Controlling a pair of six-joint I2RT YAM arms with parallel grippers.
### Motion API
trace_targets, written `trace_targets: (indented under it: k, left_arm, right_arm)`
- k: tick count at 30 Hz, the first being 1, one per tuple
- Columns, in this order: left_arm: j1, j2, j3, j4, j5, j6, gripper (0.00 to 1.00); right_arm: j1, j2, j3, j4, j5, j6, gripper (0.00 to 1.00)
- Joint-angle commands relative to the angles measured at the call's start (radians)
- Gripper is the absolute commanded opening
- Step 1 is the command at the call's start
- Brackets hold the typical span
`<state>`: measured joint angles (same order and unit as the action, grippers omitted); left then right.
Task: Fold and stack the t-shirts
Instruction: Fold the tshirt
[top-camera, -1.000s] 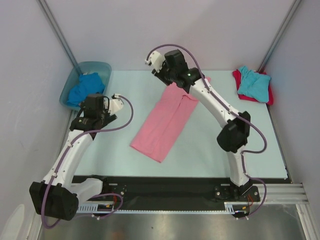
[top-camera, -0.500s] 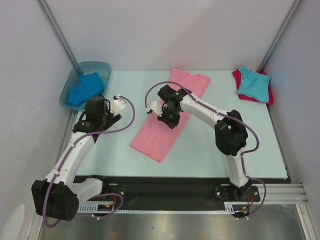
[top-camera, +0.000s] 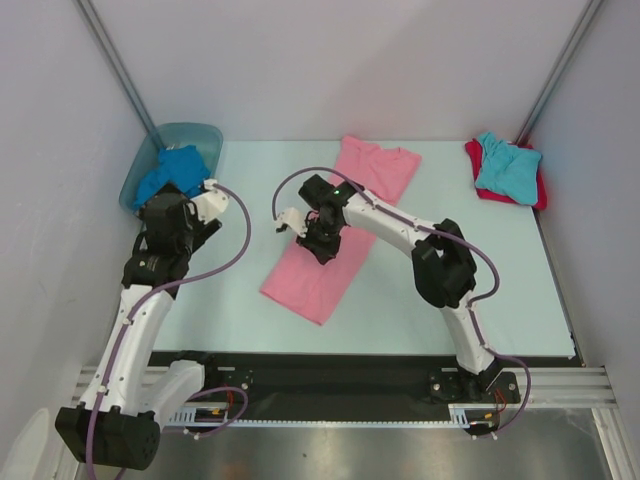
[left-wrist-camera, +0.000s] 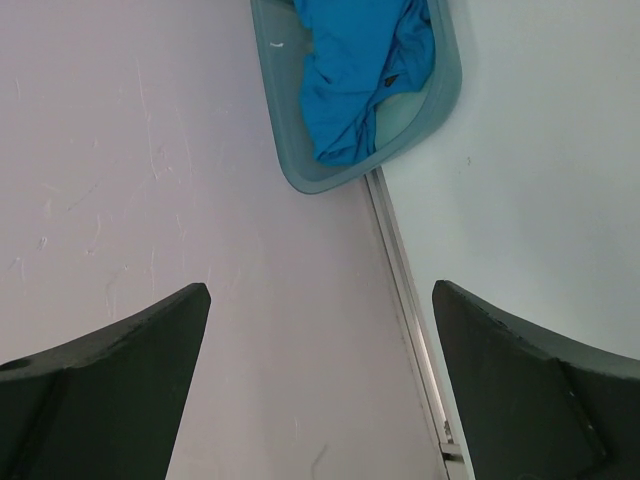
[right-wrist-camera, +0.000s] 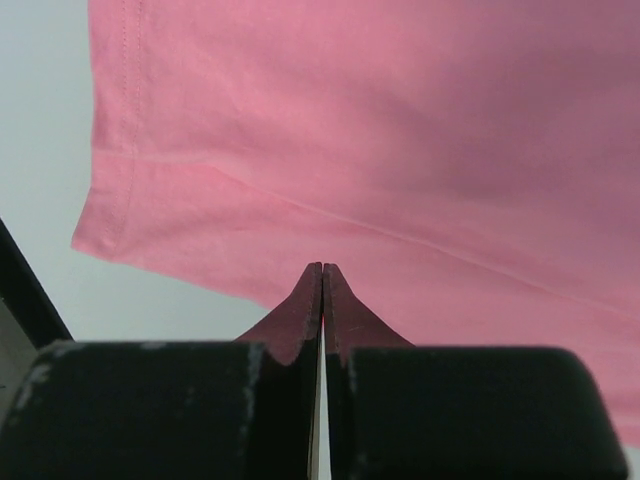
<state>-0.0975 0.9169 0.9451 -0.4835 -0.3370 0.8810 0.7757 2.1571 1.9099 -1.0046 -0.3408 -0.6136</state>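
A pink t-shirt (top-camera: 305, 280) lies as a long diagonal strip across the middle of the table. My right gripper (top-camera: 322, 245) hovers over its middle, shut, and no cloth shows between the jaws. In the right wrist view the closed tips (right-wrist-camera: 323, 268) point at the pink t-shirt (right-wrist-camera: 400, 130) near its hem. A royal blue t-shirt (top-camera: 170, 170) is crumpled in the tub (top-camera: 200, 135). My left gripper (top-camera: 178, 210) is open and empty beside that tub, with the blue t-shirt (left-wrist-camera: 355, 80) ahead of its fingers (left-wrist-camera: 150, 350). A turquoise t-shirt (top-camera: 508, 165) rests on a red t-shirt (top-camera: 478, 188).
The blue-green tub (left-wrist-camera: 440, 100) sits in the far left corner against the wall. The turquoise and red pile is at the far right corner. Metal frame posts rise at both back corners, and walls close in on three sides.
My right arm swung from the shirt's far end down to its middle and the gripper went shut. My left arm shifted left toward the tub, still open.
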Motion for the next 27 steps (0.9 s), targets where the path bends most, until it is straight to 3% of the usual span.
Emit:
trace_targets:
  k: [1, 5, 7, 8, 9, 15, 27]
  left_arm:
    - [0.01, -0.015, 0.003, -0.029, -0.023, -0.023, 1.0]
    - [0.01, -0.018, 0.004, -0.044, -0.028, -0.048, 1.0]
    - [0.01, -0.029, -0.006, -0.046, -0.025, -0.039, 1.0]
    - [0.01, -0.032, -0.009, -0.044, -0.023, -0.031, 1.0]
    - [0.012, -0.036, -0.015, -0.041, -0.02, -0.021, 1.0]
    - [0.018, -0.05, -0.043, -0.01, 0.006, 0.012, 1.0]
    - [0.018, 0.008, 0.024, -0.015, -0.01, -0.086, 1.0]
  right_arm:
    - [0.033, 0.038, 0.009, 0.011, -0.012, -0.003, 0.0]
    - [0.043, -0.02, -0.029, 0.037, 0.074, -0.043, 0.0]
    - [0.056, -0.121, -0.098, 0.128, 0.162, -0.069, 0.28]
    - [0.063, -0.158, -0.191, 0.165, 0.199, -0.102, 0.47]
    - [0.071, -0.201, -0.239, 0.237, 0.238, -0.132, 0.53]
    - [0.163, -0.482, -0.608, 0.392, 0.387, -0.306, 0.67]
    - [0.307, -0.632, -0.902, 0.558, 0.352, -0.393, 0.7]
